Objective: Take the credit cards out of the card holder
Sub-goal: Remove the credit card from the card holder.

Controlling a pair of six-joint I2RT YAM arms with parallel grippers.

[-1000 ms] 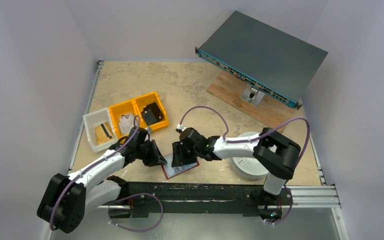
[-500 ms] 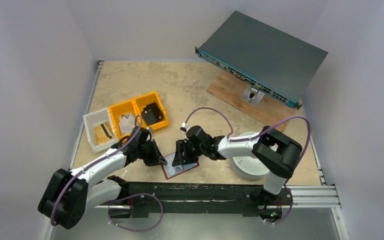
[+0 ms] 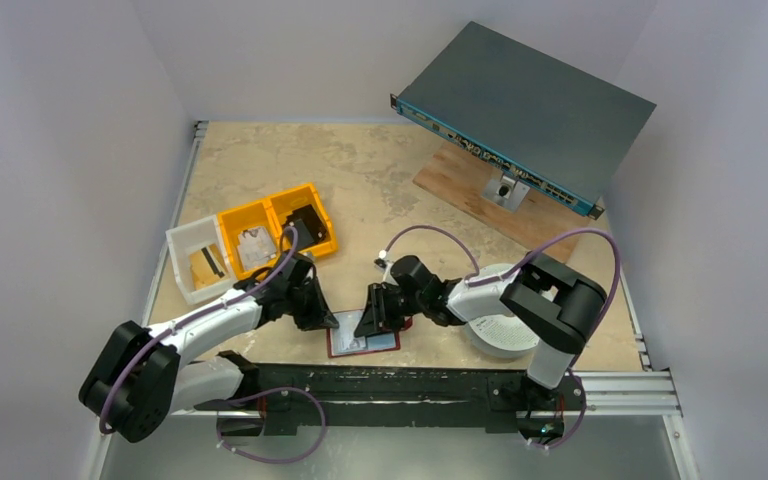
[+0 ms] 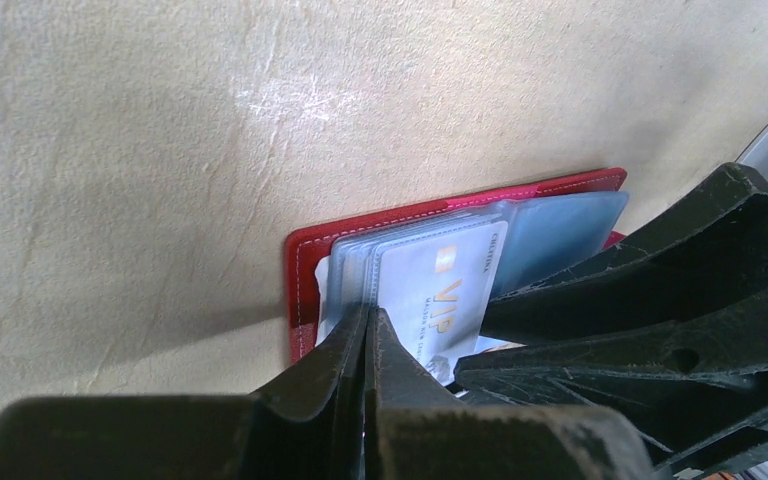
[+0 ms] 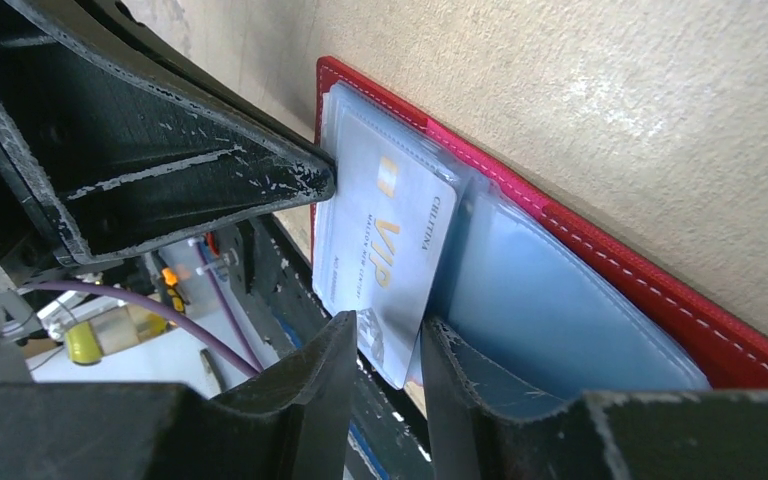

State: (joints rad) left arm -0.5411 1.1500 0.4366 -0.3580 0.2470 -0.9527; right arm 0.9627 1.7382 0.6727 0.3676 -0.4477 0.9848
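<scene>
The dark red card holder (image 3: 345, 348) lies open near the table's front edge, its pale blue sleeves up (image 5: 550, 310). A pale blue-grey credit card (image 5: 385, 240) with gold "VIP" lettering sticks partway out of a sleeve; it also shows in the left wrist view (image 4: 440, 295). My left gripper (image 4: 368, 312) is shut, its tips pressed against the sleeves' left edge by the red rim (image 4: 305, 270). My right gripper (image 5: 388, 325) is open, its fingers either side of the card's free corner with small gaps. From above, the left gripper (image 3: 326, 317) and right gripper (image 3: 370, 320) meet over the holder.
Two yellow bins (image 3: 280, 232) and a white bin (image 3: 197, 260) sit behind the left arm; a golden-yellow card with a black stripe (image 3: 207, 266) lies in the white one. A white round object (image 3: 500, 325) is under the right arm. A grey chassis (image 3: 525, 110) rests on a wooden board (image 3: 470, 190).
The left gripper has shut at the holder's edge. The right gripper has narrowed its jaws around the card. The holder has turned slightly.
</scene>
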